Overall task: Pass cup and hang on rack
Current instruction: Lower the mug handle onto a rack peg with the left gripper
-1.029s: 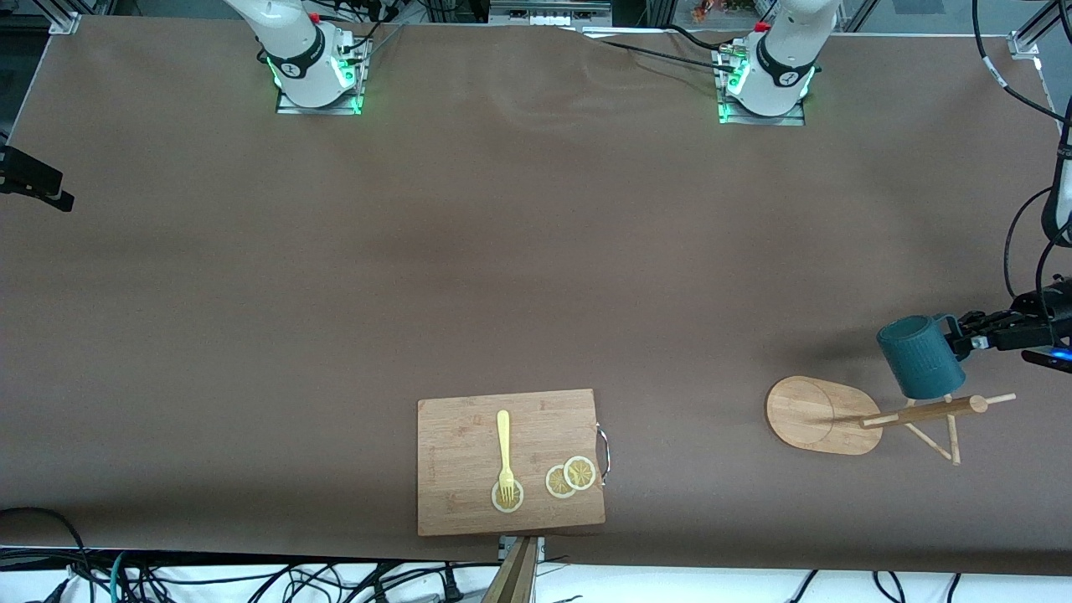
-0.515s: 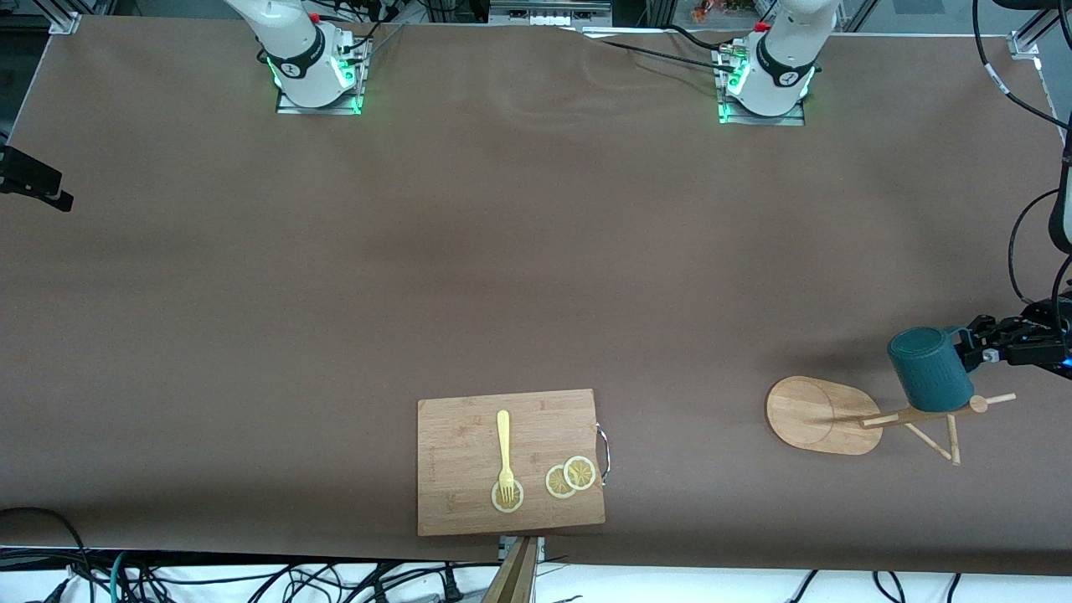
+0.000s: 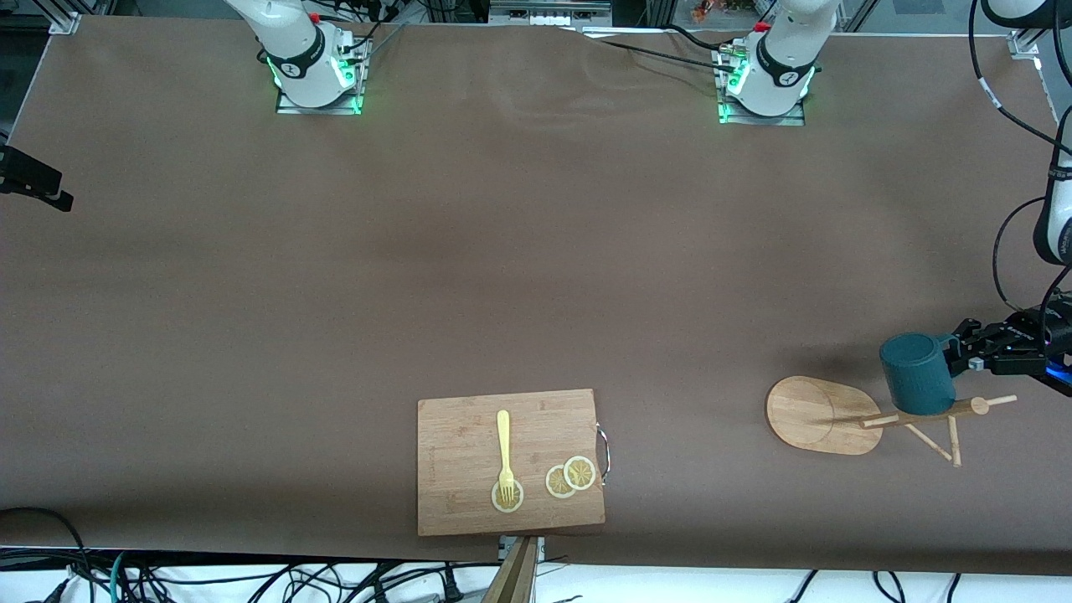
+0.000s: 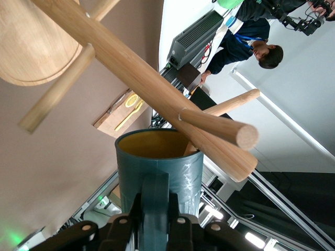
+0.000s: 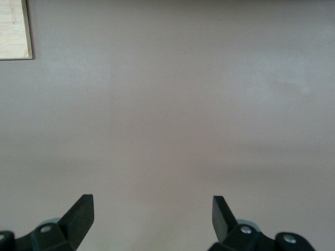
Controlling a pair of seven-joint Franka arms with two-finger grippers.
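Pinching the cup's [image 3: 916, 373] handle, the left gripper [image 3: 961, 355] holds it sideways over the rack [image 3: 825, 416], at the left arm's end of the table. In the left wrist view a peg [image 4: 217, 125] pokes into the cup's empty, tan mouth instead of through the handle, so letting go now would likely drop the cup or tip the rack. The right gripper [image 5: 152, 212] waits over bare table, fingers spread, holding nothing. A fork [image 3: 504, 450] and lemon slices [image 3: 570, 476] lie on the board [image 3: 456, 435].
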